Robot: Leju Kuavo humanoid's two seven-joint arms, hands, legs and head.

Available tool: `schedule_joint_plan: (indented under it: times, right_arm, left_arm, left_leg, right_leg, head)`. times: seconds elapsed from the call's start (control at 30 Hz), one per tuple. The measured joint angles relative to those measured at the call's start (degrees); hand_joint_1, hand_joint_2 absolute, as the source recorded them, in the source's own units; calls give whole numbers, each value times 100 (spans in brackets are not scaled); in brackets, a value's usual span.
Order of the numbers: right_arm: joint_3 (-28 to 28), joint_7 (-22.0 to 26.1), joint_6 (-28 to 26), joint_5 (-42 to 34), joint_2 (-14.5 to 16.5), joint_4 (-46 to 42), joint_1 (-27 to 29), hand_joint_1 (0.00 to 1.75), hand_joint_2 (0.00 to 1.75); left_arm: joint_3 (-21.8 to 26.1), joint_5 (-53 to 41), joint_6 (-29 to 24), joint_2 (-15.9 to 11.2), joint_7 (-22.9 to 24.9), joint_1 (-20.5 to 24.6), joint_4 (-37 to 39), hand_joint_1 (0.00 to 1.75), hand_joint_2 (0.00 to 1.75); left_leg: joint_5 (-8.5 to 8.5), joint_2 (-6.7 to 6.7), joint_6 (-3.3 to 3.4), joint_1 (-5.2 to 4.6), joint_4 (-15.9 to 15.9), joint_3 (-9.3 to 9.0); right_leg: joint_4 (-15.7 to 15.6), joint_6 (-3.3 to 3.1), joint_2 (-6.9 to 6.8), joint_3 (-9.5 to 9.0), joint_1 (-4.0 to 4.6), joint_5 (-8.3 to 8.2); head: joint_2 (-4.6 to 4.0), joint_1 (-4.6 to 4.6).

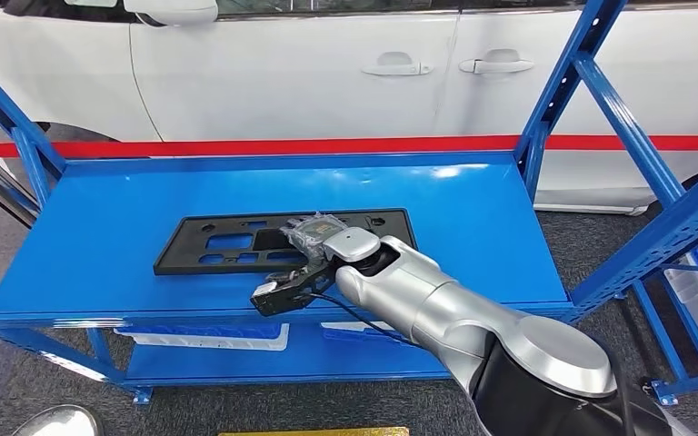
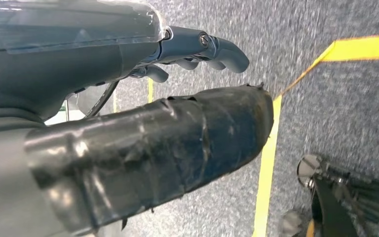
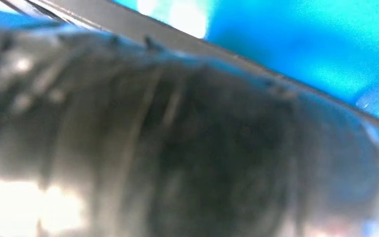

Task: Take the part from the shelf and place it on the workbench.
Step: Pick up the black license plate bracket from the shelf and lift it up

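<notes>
Up on the blue shelf (image 1: 473,209), the black part (image 1: 227,241), a flat plastic panel with rectangular cutouts, lies along the middle of the top level, its long side running roughly parallel to the shelf's front edge. The right hand (image 1: 314,238) reaches in from the front-right and rests over the part's right half, its fingers (image 1: 302,229) curled down onto the panel's surface; whether they actually grip the part cannot be told from the head view, and the right wrist view is a close blur of dark hand against blue metal. The silver forearm crosses the shelf's front edge, with a dark camera unit at the wrist hanging just over that edge.

The left hand (image 2: 128,143) hangs down over grey carpet with yellow floor lines, its fingers (image 2: 222,49) loosely curved and apart with nothing between them, the tape-wrapped thumb stretched out beside them.

Behind the shelf stands a white car (image 1: 327,64) with a red band stretched in front of its lower doors.
</notes>
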State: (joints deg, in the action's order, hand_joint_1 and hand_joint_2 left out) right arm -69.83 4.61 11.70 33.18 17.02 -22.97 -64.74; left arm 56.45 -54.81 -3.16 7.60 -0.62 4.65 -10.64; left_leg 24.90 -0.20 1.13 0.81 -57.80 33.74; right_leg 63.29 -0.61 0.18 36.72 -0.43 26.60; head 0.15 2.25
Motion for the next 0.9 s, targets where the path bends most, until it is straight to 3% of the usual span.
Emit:
schedule_joint_plan:
  times: [0.07,0.2,0.23,0.3,0.37,0.4,0.43,0.47,0.53,0.57,0.7,0.77,0.83,0.87,0.9]
  right_arm:
    - [2,11,1,-3,1,0,3,0,0]
    - [4,25,0,-9,-2,-2,1,0,0]
    - [5,29,-1,-9,1,-2,-2,0,0]
    - [6,39,2,-9,2,-2,9,0,0]
    - [6,45,5,-9,1,-1,43,0,0]
    - [6,48,7,-9,1,0,56,0,0]
    - [6,51,8,-9,1,-1,63,0,0]
    - [6,56,9,-9,1,-1,63,0,0]
    - [6,63,13,-9,0,-2,56,0,0]
    - [6,67,15,-9,0,-2,56,0,0]
    - [8,89,56,-36,-5,-4,60,0,0]
    - [13,109,83,-65,-13,-5,60,0,0]
    - [15,122,103,-84,-29,-3,89,0,0]
    - [15,125,115,-88,-39,-2,110,0,0]
    - [15,125,126,-91,-47,-1,126,0,0]
  left_arm:
    - [11,-15,-3,1,3,2,0,0,0]
    - [20,-36,-12,-4,11,2,1,0,0]
    - [22,-37,-12,-7,16,3,1,0,0]
    - [28,-44,-12,-12,30,4,0,0,0]
    - [41,-49,-12,-20,42,0,0,0,0]
    - [49,-50,-12,-21,44,-4,0,0,0]
    - [55,-52,-12,-21,45,-8,0,0,0]
    - [58,-56,-12,-21,44,-11,0,0,0]
    - [61,-70,-12,-22,40,-6,0,0,0]
    - [61,-76,-12,-23,37,-1,0,0,0]
    - [63,-91,-12,-27,29,6,0,0,0]
    - [64,-93,-12,-28,28,3,0,0,0]
    - [66,-93,-12,-29,26,2,0,0,0]
    - [66,-95,-11,-32,18,3,0,0,0]
    - [66,-96,-10,-35,10,3,0,0,0]
  left_leg:
    - [31,-2,-56,-11,-54,33]
    - [120,0,-167,3,-159,70]
    - [238,1,-195,9,-361,158]
    - [566,4,-250,24,-1062,502]
    - [699,4,-282,35,-1596,795]
    - [606,4,-285,37,-1574,803]
    - [409,5,-278,39,-1314,694]
    - [184,7,-262,40,-899,509]
    - [-55,6,-216,21,-200,170]
    - [-69,1,-192,6,-42,96]
    - [-60,-3,-74,6,41,46]
    - [-68,12,1,29,79,16]
    - [-54,14,44,21,75,13]
    - [-46,11,51,19,70,10]
    - [-36,6,52,18,60,4]
  right_leg:
    - [-299,-44,7,-140,28,-48]
    - [-372,-149,8,-194,2,-76]
    - [-395,-173,2,-214,-17,-84]
    - [-401,-206,-10,-224,-21,-76]
    - [-397,-219,-11,-229,-17,-63]
    - [-394,-218,-6,-236,-17,-56]
    - [-391,-212,1,-250,-17,-44]
    - [-388,-200,7,-271,-18,-29]
    - [-393,-161,10,-296,-7,-5]
    - [-398,-137,7,-296,0,-1]
    - [-352,-25,0,-285,11,57]
    - [77,12,-3,-91,10,311]
    - [841,26,-2,305,7,640]
    - [1124,33,-3,466,5,705]
    - [1219,35,-3,542,3,660]
  head:
    - [-1,1]
    - [-1,3]
    - [0,4]
    - [1,7]
    - [0,6]
    - [-1,7]
    - [-1,7]
    - [-1,6]
    - [-1,6]
    - [-1,4]
    - [0,2]
    - [-2,0]
    - [-2,0]
    - [-1,0]
    - [-1,0]
